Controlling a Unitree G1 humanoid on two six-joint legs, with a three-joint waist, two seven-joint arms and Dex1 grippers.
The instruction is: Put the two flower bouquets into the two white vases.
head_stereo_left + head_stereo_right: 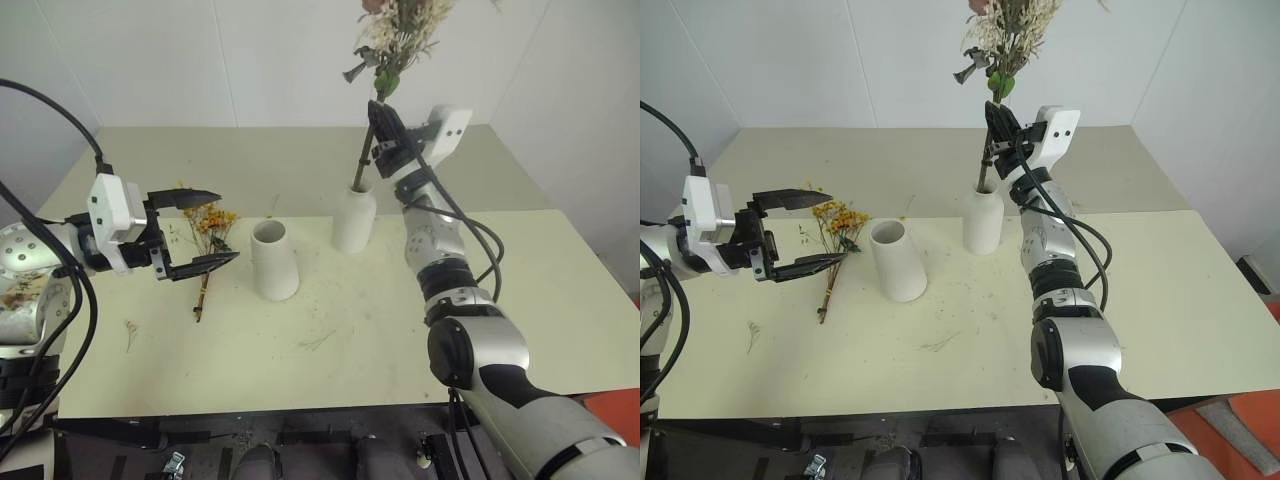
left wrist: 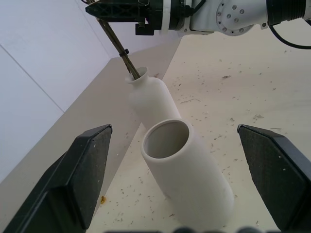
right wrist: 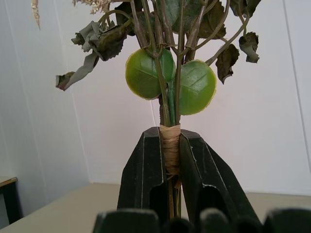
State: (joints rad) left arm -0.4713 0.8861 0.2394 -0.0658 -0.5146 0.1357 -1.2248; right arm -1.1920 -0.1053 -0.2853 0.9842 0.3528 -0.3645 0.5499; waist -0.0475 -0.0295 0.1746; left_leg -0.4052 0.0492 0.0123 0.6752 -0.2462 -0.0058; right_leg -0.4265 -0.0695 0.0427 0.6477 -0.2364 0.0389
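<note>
Two vases, two bouquets on the table [image 1: 330,350]. Nearest: left gripper [image 1: 195,230], jaws spread wide, holding nothing, level above the yellow dried spray [image 1: 208,240], which lies flat on the tabletop. Just beside it, cone vase [image 1: 274,260], upright, mouth wide, nothing inside. Farther back: bottle vase [image 1: 354,218], stem ends of the rose bouquet [image 1: 395,40] inside its narrow neck. Right gripper [image 1: 386,125] clamped on the wrapped stems above the neck.
</note>
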